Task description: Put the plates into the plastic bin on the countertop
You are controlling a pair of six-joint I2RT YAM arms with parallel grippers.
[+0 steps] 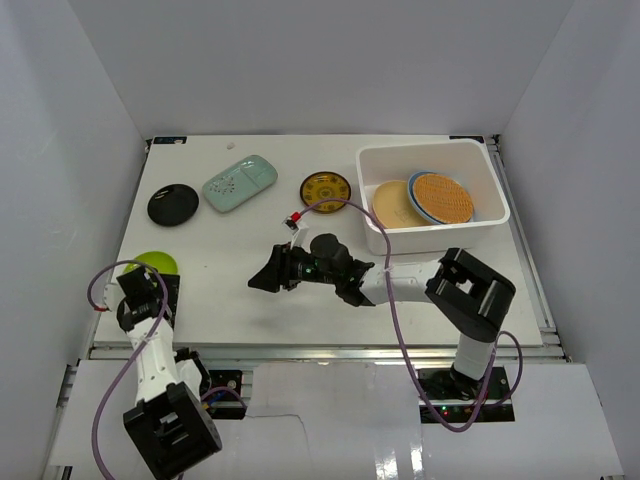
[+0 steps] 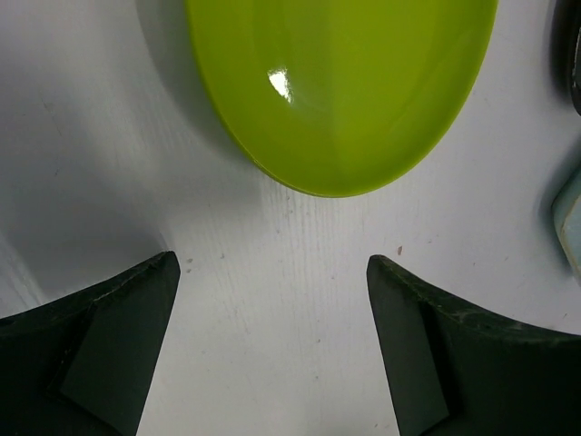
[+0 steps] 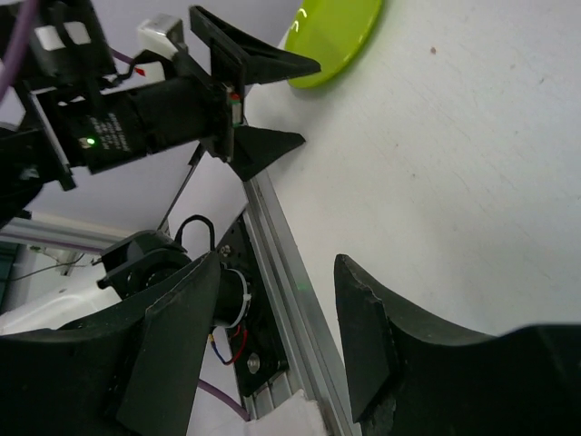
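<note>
The white plastic bin (image 1: 433, 236) stands at the right of the countertop (image 1: 230, 300) and holds a tan plate (image 1: 392, 203), a blue plate edge (image 1: 414, 200) and a woven orange plate (image 1: 443, 197). A black plate (image 1: 173, 205), a mint dotted plate (image 1: 239, 183) and a yellow patterned plate (image 1: 325, 191) lie at the back. The lime green plate (image 1: 155, 264) (image 2: 345, 82) lies at the near left, also in the right wrist view (image 3: 331, 41). My left gripper (image 1: 145, 283) (image 2: 272, 282) is open, just short of its near edge. My right gripper (image 1: 263, 277) (image 3: 272, 318) is open and empty mid-table, pointing left.
The metal frame edge (image 3: 290, 272) runs along the table's near side. White walls close in left, right and back.
</note>
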